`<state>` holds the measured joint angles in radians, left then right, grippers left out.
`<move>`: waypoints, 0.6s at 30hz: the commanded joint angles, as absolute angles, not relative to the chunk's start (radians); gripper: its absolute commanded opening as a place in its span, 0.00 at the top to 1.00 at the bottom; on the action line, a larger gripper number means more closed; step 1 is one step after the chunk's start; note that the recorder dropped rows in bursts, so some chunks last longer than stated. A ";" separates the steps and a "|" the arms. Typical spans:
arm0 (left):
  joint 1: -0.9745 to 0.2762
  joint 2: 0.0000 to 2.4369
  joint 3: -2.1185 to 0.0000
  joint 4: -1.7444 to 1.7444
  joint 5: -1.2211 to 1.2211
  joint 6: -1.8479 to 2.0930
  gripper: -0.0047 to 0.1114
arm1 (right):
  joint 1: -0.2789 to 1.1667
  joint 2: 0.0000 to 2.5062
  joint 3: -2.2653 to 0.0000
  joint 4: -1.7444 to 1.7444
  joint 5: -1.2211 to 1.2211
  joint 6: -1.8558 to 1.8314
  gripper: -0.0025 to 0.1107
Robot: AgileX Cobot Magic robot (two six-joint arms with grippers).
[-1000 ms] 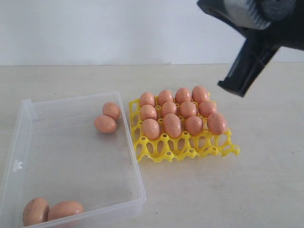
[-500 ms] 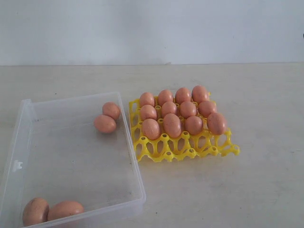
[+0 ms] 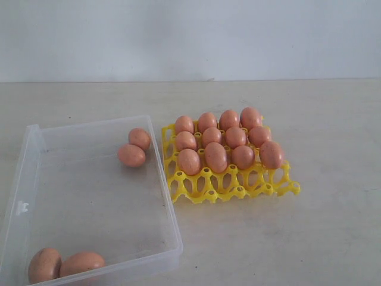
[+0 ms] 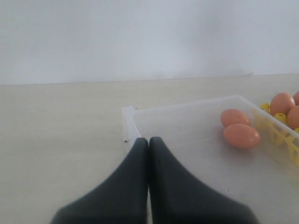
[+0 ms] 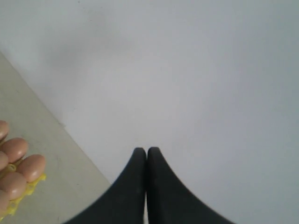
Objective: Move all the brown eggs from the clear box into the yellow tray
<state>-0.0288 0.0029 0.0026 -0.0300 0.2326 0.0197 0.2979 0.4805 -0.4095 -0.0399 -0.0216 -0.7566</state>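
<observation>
The right tool [image 5: 146,150] has withdrawn out of the exterior view.

A plain white wall [image 3: 190,36] backs the beige tabletop [image 3: 333,238].

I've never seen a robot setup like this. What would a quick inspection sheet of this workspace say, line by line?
Surface: pale table, nothing spilled.
Job's things: the yellow tray holds twelve brown eggs, and its front row of cups is empty. The clear box beside it holds four more, one pair on the tray side and one pair at the near corner.
Clutter: nothing seen.
Grippers: the left gripper is shut and empty, near a corner of the box. The right gripper is shut and empty, pointing at the wall. Neither shows in the exterior view.
Cables: nothing seen.
Surroundings: plain pale wall behind the table.
</observation>
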 commanded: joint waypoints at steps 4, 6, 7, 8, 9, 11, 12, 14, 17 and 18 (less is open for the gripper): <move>-0.033 0.000 0.000 -0.035 0.231 0.020 1.00 | 0.208 0.290 -0.263 0.025 -0.027 -0.756 0.98; -0.033 0.000 0.000 -0.035 0.231 0.020 1.00 | 0.201 0.260 -0.229 0.050 -0.027 -0.756 0.98; -0.033 0.000 0.000 -0.035 0.231 0.020 1.00 | 0.198 0.251 -0.218 0.061 -0.027 -0.756 0.98; -0.033 0.000 0.000 -0.035 0.231 0.020 1.00 | 0.198 0.247 -0.211 0.071 -0.027 -0.756 0.98; -0.033 0.000 0.000 -0.035 0.231 0.020 1.00 | 0.198 0.247 -0.211 0.074 -0.025 -0.756 0.98; -0.033 0.000 0.000 -0.035 0.231 0.020 1.00 | 0.198 0.247 -0.220 0.081 -0.035 -0.756 0.98; -0.033 0.000 0.000 -0.035 0.231 0.020 1.00 | 0.198 0.247 -0.230 0.091 -0.032 -0.756 0.98; -0.033 0.000 0.000 -0.035 0.231 0.020 1.00 | 0.198 0.266 -0.274 0.096 -0.026 -0.756 0.98; -0.033 0.000 0.000 -0.035 0.231 0.020 1.00 | 0.198 0.319 -0.363 0.089 -0.006 -0.756 0.98; -0.033 0.000 0.000 -0.035 0.231 0.020 1.00 | 0.198 0.340 -0.398 0.081 0.000 -0.756 0.98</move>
